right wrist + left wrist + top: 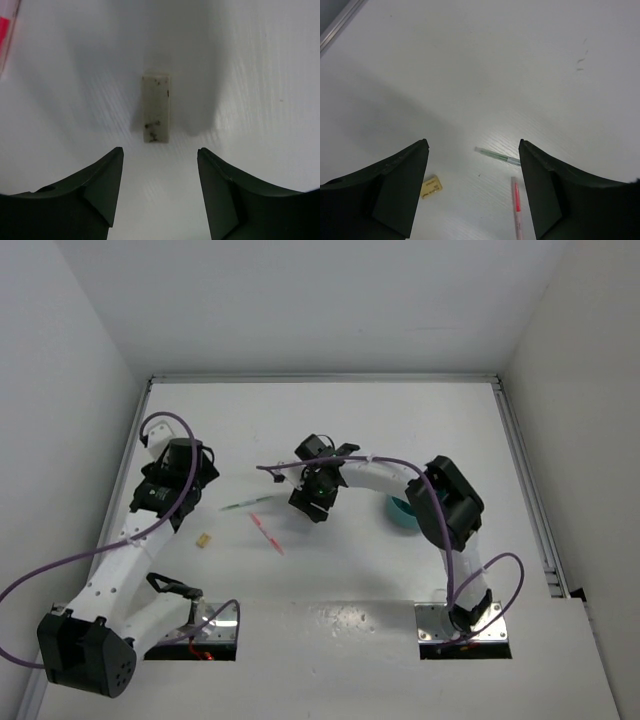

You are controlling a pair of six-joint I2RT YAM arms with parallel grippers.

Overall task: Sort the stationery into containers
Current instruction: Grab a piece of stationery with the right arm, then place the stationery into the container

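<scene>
Hovering right gripper (160, 150) part open and empty, just short of speckled grey rectangular eraser block (156, 107) at 12 o'clock. Holds left gripper (474, 142) spread, empty, above thin green pen (497, 156). Risks skidding eraser block on off-centre closing; round teal plastic tub (400, 512) at 3 o'clock, half hidden.

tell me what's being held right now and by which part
Nothing is held. The left gripper and right gripper are open and empty; the grey eraser lies untouched on the table.
</scene>
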